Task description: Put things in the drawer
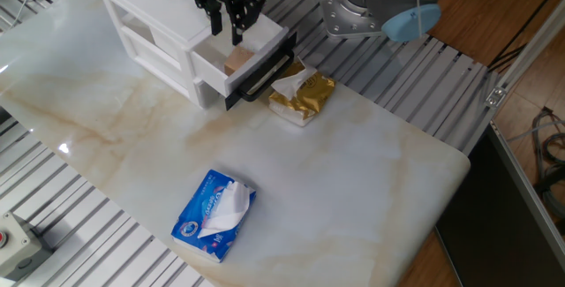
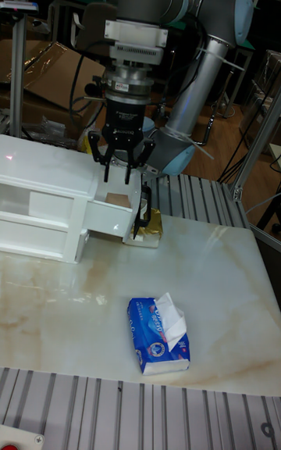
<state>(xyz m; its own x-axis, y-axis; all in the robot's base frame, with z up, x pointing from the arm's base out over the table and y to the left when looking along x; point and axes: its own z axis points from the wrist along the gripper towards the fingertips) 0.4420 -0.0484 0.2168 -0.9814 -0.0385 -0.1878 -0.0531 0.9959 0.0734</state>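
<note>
One small light-tan wooden cube (image 1: 237, 59) (image 2: 118, 200) lies inside the pulled-out upper drawer (image 1: 240, 68) (image 2: 109, 216) of a white two-tier cabinet (image 1: 159, 24) (image 2: 39, 204); that drawer carries a single black bar handle (image 1: 261, 76) (image 2: 143, 204) on its front. One gripper (image 1: 226, 31) (image 2: 116, 176) hangs just above the cube with its two fingers spread apart and nothing between them, clear of the block. Two tissue packs sit on the marble table (image 1: 371, 181) (image 2: 218, 294): one gold pack (image 1: 303, 94) (image 2: 152, 225) just beside the drawer front, with a white tissue sticking out of its top, and one blue pack (image 1: 214, 214) (image 2: 158, 335) well apart from the cabinet, nearer the table's front edge, also with a white tissue pulled up. The cabinet's lower drawer (image 1: 150, 55) (image 2: 31, 235) is pushed in.
</note>
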